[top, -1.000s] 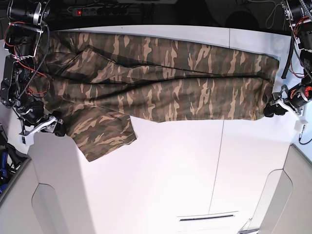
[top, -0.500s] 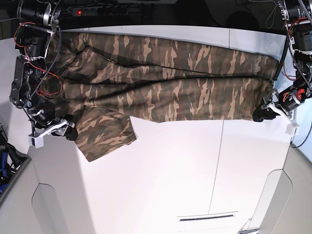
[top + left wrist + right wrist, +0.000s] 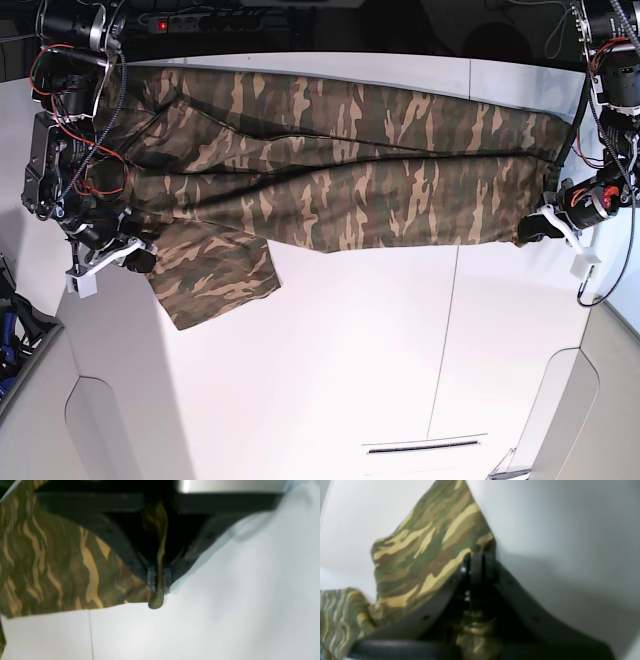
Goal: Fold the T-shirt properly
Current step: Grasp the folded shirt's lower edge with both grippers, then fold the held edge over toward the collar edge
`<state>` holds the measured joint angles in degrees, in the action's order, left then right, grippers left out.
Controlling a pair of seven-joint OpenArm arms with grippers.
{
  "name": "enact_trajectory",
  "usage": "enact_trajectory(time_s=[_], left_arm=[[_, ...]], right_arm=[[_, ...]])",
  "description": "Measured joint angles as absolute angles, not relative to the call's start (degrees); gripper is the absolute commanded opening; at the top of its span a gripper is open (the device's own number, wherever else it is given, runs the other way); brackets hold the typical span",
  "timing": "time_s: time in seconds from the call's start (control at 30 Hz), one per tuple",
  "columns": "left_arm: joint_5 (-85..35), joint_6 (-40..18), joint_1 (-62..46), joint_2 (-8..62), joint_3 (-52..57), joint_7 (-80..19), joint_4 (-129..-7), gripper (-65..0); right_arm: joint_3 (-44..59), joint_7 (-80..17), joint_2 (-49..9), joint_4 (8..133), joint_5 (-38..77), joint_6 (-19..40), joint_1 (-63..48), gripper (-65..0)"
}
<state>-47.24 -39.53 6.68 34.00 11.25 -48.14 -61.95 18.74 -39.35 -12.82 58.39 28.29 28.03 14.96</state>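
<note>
- T-shirt (image 3: 400, 195), camouflage, spread across the white counter (image 3: 340, 380), one sleeve protruding.
- Left gripper (image 3: 159, 585): clenched, T-shirt fold pinched between fingertips.
- Right gripper (image 3: 482, 565): clenched at the T-shirt's edge.

Front tabletop (image 3: 300, 400) lies open; camouflage T-shirt (image 3: 400, 195) covers the back.
</note>
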Motion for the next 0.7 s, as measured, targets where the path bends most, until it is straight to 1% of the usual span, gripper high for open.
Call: enact_trajectory(time_s=[0.17, 0.33, 0.47, 0.7], left_arm=[[-51.4, -39.5, 6.7, 35.6, 11.3, -53.2, -67.5, -65.0], [-53.6, -39.5, 6.2, 36.2, 11.2, -58.2, -72.3, -65.0], [-56.2, -39.5, 4.9, 38.4, 11.2, -58.5, -74.0, -65.0], [-60.9, -39.5, 1.7, 43.2, 11.2, -59.0, -74.4, -65.0]], right_arm=[[18.7, -43.7, -12.8, 59.8, 31.3, 30.9, 14.8, -65.0], [18.7, -50.5, -12.7, 65.1, 32.8, 31.1, 13.9, -65.0], [18.7, -51.3, -12.9, 73.1, 33.7, 31.4, 11.6, -65.0], [19.2, -52.6, -13.6, 87.4, 33.5, 32.0, 1.2, -65.0]])
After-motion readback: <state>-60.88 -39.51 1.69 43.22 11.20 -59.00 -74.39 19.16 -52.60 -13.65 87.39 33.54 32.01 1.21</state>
